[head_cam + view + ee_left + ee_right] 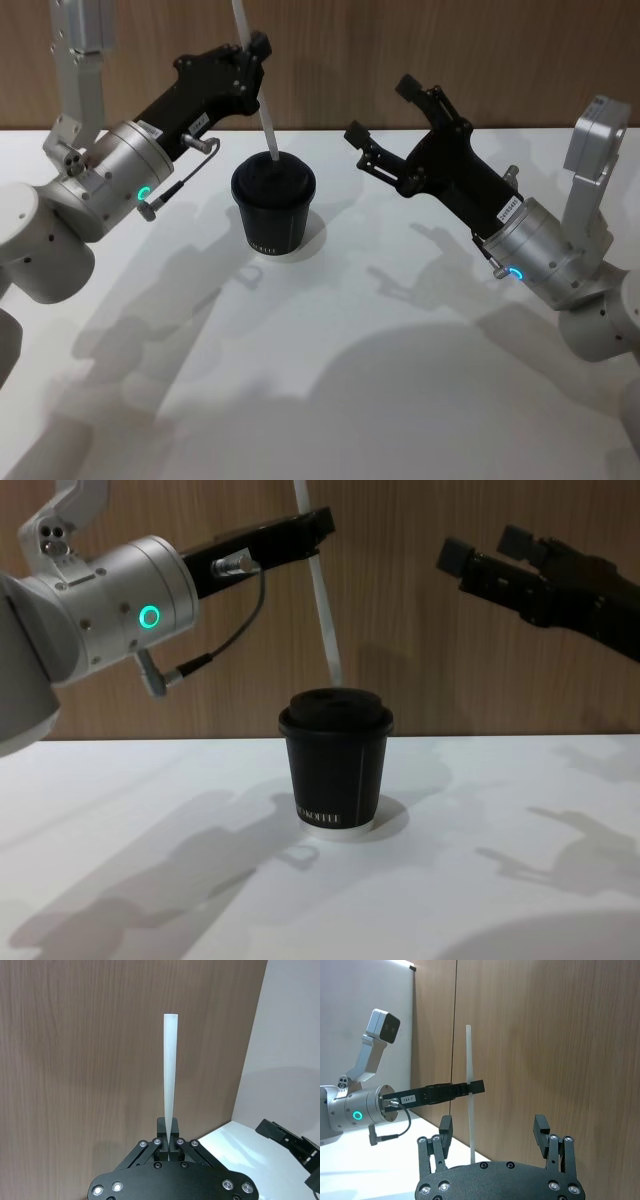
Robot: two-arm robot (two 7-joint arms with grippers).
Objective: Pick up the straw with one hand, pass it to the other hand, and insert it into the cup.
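My left gripper (256, 47) is shut on the thin white straw (263, 112), holding it above the black lidded cup (273, 205). The straw (323, 600) leans slightly and its lower end hangs at the top of the cup's (335, 760) domed lid; I cannot tell whether it touches. In the left wrist view the straw (170, 1070) rises from between the shut fingers of the left gripper (169, 1135). My right gripper (383, 110) is open and holds nothing, raised to the right of the cup. The right wrist view shows that gripper (492, 1127) facing the straw (469, 1060).
The white table (350, 350) carries the cup at its middle back. A wooden wall (400, 630) stands close behind the cup and both grippers. A dark cable (180, 180) loops under the left wrist.
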